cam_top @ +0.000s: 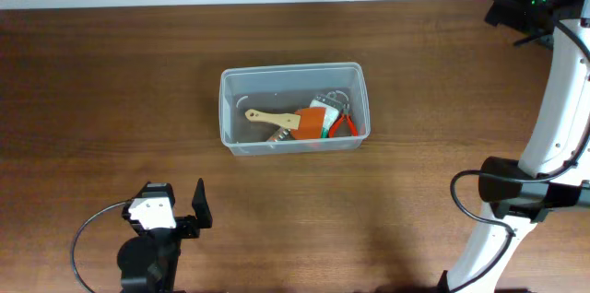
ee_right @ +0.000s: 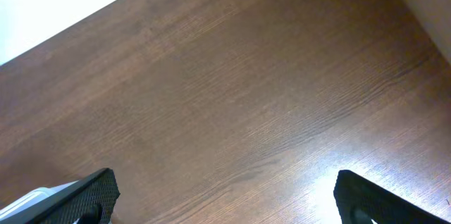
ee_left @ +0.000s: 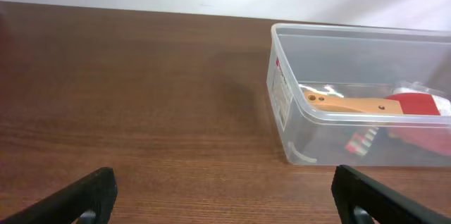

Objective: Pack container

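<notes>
1. One clear, see-through plastic container (cam_top: 290,71), a rectangular tub with rounded corners and a raised rim, sits lidless near the middle of the dark brown wood-grain table (cam_top: 111,99). Its long sides run left to right in the overhead view.
2. Inside it lies a flat tool (cam_top: 295,121) with a pale wooden handle and a smooth orange blade. The handle points toward the tub's left end.
3. Just beside the blade, at the tub's right end, rest small pliers (cam_top: 348,125) with glossy red grips. A white piece (cam_top: 321,107) sits next to them, too small to identify.
4. The left gripper (ee_left: 225,197) hangs low over the table on the near side of the tub, well apart from it. Its two matte black fingers (ee_left: 88,194) are spread wide, with only bare wood between them.
5. The right gripper (ee_right: 225,197) is held near the table's far right corner, well apart from the tub. Its dark, finely textured fingers (ee_right: 91,194) are likewise spread wide, gripping nothing.
6. The tabletop shows fine, streaky grain with a soft sheen. The tub's thin walls are faintly cloudy, so the tools inside appear slightly blurred through them in the left wrist view.
</notes>
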Available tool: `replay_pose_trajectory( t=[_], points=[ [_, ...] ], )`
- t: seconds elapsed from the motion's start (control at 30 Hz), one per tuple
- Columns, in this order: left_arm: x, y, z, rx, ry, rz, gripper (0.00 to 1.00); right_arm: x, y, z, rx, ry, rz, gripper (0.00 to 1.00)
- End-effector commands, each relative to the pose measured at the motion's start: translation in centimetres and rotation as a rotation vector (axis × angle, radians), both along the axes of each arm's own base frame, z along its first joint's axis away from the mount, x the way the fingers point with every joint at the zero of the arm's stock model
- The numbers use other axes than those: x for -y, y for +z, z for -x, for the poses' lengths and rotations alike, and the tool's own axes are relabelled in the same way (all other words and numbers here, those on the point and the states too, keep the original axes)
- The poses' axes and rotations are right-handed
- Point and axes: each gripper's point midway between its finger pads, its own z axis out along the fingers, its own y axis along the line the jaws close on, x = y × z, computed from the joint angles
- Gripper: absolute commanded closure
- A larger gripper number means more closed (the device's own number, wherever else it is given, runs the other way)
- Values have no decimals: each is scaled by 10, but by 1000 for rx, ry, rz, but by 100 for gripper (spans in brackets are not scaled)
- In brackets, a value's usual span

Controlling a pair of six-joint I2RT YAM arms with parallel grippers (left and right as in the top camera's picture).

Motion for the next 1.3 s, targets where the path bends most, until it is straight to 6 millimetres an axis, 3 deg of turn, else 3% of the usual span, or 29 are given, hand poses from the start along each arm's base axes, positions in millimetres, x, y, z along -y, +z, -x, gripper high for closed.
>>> replay_pose_trajectory(
  t=[0.0, 0.13, 0.33, 0.47, 1.27],
  points=[
    [1, 2, 0, 17, -1, 0, 1, 2, 11, 4, 28, -11, 11, 1],
    [-1, 2, 0, 19, 6, -2, 1, 2, 11, 4, 28, -11, 11, 1],
    [-23, 5, 2, 31, 128, -56, 1, 2, 11, 4, 28, -11, 11, 1],
    [-23, 5, 2, 26, 108, -131, 1, 2, 11, 4, 28, -11, 11, 1],
    [-23, 5, 2, 25, 106, -130, 1, 2, 11, 4, 28, -11, 11, 1]
  ],
)
